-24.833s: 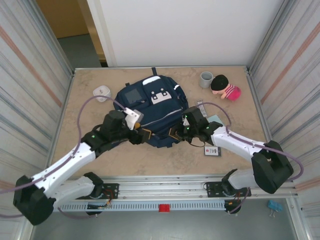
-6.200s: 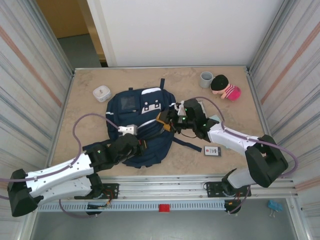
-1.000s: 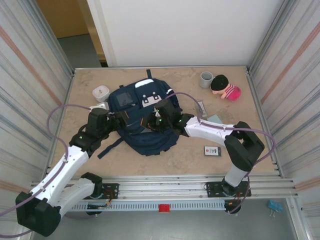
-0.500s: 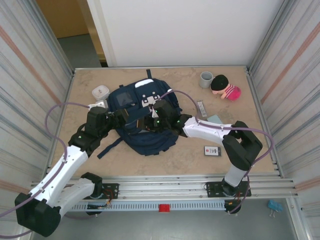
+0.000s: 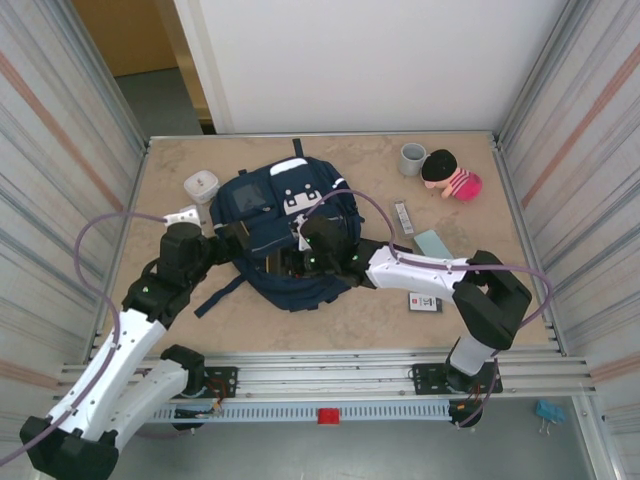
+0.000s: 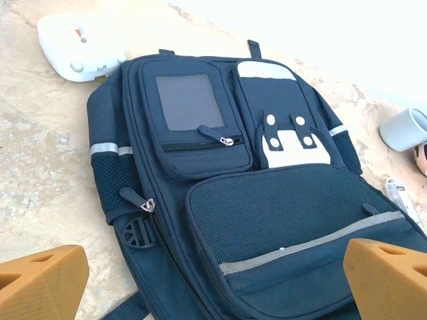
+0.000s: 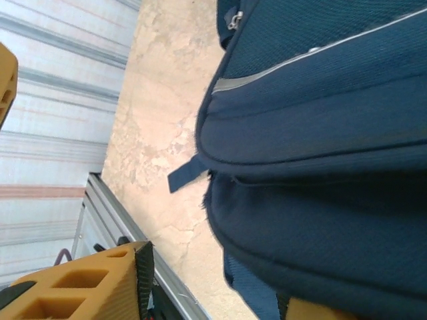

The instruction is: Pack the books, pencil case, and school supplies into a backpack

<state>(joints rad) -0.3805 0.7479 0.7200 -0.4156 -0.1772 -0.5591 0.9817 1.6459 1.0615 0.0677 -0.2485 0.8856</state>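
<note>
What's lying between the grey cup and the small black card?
In the overhead view, a narrow grey bar and a thin teal book.

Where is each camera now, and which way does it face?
Top external: above and behind the bases, looking down on the table, left arm, right arm and backpack.
Left wrist: low, facing the backpack's front pockets; open left claw at the bottom corners.
Right wrist: rolled sideways against the backpack's side; right claw at the left edge.
All three share the backpack.

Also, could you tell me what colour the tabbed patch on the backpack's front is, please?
White patch on the navy backpack; clearest in the left wrist view.
</note>
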